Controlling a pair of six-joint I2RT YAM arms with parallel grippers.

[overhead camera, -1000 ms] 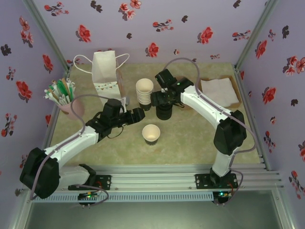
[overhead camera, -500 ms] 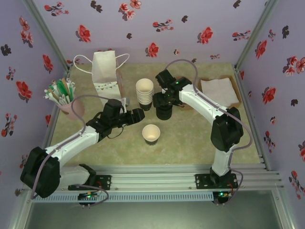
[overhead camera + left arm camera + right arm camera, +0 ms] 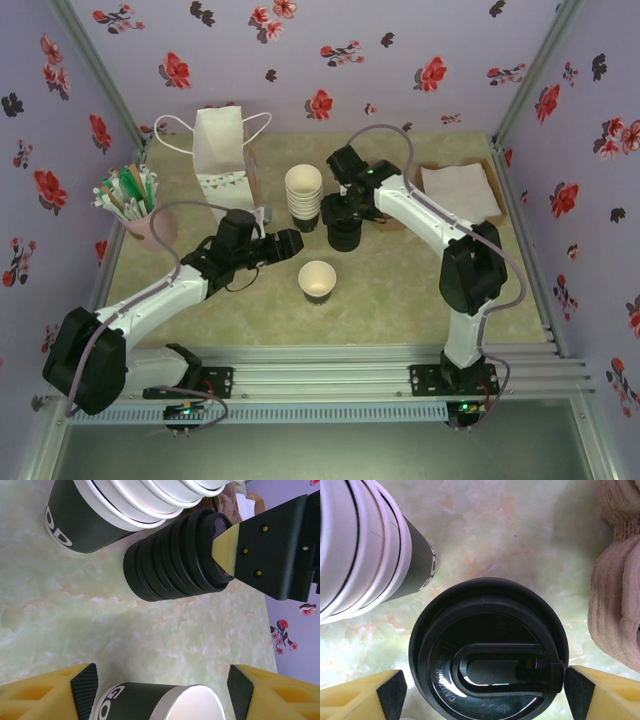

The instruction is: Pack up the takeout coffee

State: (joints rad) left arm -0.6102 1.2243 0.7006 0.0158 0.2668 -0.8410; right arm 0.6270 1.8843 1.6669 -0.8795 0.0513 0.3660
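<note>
Far left there's a pink pot of straws (image 3: 128, 190) by the left wall, then a white bag (image 3: 222, 150) standing upright at the far side of the worktop (image 3: 400, 290).

Our left hand (image 3: 162, 676) is just right of the bag and a bit nearer, with its fingers spread and nothing in them. From above it sits just to the far left of the cup (image 3: 317, 280), not around it. In its wrist camera the cup's rim peeks in low between the two fingers.

The cup is the single dark one, upright near the middle of the worktop, with its top open and its cream inside showing. Beyond it stands the stack of cups (image 3: 303, 192) with cream rims. Just right of that are the lids (image 3: 345, 237), a squat black pile that isn't touching the cup.

Our right hand (image 3: 485, 692) is over the lids, its fingers spread to either side of the top one. The right pad looks to be on the rim and the left pad is just beside it, so it isn't squeezing yet.

Far right, white napkins (image 3: 458, 190) lie in a brown tray (image 3: 492, 215).
</note>
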